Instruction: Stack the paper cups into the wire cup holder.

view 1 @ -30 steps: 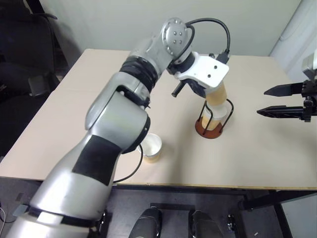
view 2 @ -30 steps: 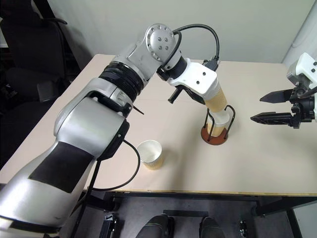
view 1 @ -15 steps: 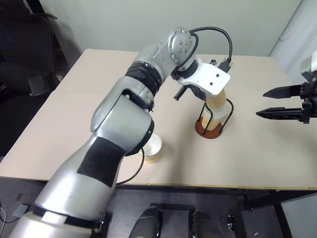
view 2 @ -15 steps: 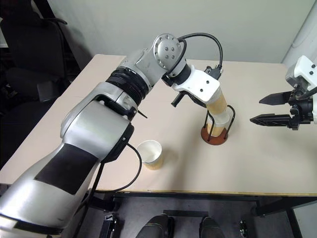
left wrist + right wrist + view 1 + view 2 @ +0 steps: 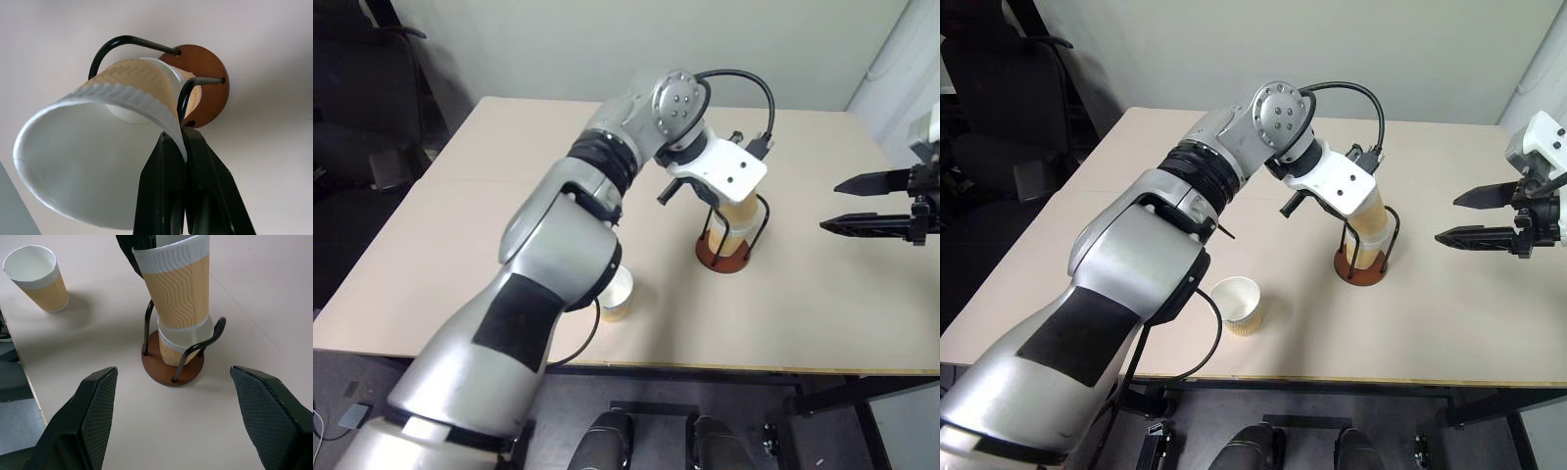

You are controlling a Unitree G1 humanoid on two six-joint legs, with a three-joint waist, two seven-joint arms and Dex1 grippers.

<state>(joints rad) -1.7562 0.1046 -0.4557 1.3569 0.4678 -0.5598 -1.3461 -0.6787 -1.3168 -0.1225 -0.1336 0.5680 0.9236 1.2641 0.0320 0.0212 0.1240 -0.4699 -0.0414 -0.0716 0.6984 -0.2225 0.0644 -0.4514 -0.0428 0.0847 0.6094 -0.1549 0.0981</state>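
Left hand [image 5: 183,147] pinches tilted paper cup [image 5: 178,289], base nested in wire cup holder's [image 5: 172,367] cup; right hand [image 5: 1474,215] spread beside holder.

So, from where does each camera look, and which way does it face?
Left and right eye views: on the head, facing forward and down at the table; both arms show.
Left wrist view: along the left pincer, shut on a paper cup's rim, toward the wire cup holder.
Right wrist view: between the open right pincer's fingers, toward the holder.
Shared: the held cup, nesting into a lower cup; eye and right wrist views share the loose cup.
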